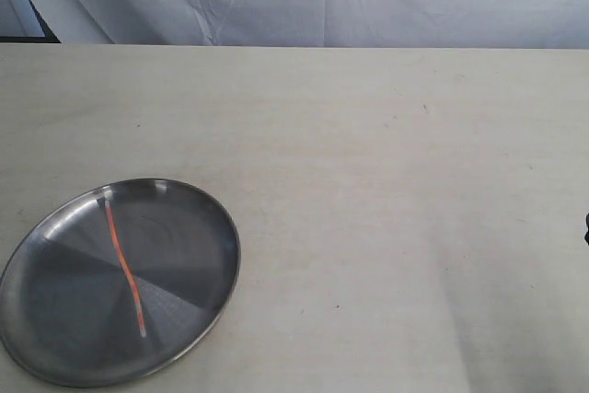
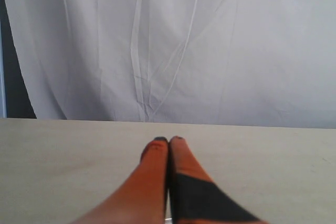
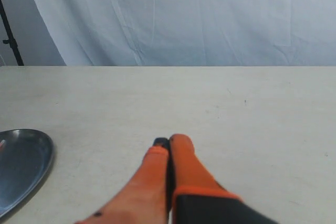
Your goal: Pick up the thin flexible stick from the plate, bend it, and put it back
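The thin flexible stick [image 1: 123,269] lies in the plate [image 1: 55,319], running from 12 toward 5 o'clock, with the plate at the table's [image 1: 386,181] 8 o'clock. The left gripper [image 2: 169,140] and right gripper [image 3: 169,142] hover above the table, fingers pressed together, holding nothing.

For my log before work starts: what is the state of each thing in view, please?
thin flexible stick: lying in the plate, slightly kinked, not held
plate: lying flat, holding the stick
left claw: shut, empty
right claw: shut, empty
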Tool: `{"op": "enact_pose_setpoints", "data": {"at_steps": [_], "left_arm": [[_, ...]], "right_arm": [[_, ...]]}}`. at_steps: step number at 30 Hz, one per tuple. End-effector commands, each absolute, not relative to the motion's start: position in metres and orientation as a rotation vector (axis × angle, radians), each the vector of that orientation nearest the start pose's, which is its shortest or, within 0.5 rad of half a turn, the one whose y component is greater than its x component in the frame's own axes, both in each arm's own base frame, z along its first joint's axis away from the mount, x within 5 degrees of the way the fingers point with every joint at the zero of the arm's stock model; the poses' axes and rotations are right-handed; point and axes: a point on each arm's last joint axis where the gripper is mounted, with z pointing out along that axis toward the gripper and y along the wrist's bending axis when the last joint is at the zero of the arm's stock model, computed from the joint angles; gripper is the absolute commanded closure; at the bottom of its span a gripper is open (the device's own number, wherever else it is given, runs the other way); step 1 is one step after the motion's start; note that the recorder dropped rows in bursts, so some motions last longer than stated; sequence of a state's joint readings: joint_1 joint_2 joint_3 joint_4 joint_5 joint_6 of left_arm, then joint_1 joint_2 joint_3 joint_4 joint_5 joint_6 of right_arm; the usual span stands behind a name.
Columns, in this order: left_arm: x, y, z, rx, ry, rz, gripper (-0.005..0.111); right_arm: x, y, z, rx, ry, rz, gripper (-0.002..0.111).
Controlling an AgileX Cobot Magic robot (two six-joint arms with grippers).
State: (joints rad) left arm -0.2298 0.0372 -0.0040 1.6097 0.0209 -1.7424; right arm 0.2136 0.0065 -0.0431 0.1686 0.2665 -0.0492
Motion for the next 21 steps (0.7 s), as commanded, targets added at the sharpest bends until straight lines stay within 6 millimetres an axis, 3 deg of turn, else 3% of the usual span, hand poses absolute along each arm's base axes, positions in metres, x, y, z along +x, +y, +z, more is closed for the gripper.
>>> {"op": "enact_pose_setpoints", "data": {"at_steps": [1,21], "left_arm": [[0.0583,-0.0111,0.2113,0.062,1.522,-0.262,0.107],[0.0582,-0.0113,0.2114,0.075,1.521,-0.251,0.107]], "right_arm": [[0.0518,0.0150,0.2041,-0.116,1.697,0.276,0.109],[0.0518,0.0150,0.2040,-0.114,1.697,0.278,0.109]]}}
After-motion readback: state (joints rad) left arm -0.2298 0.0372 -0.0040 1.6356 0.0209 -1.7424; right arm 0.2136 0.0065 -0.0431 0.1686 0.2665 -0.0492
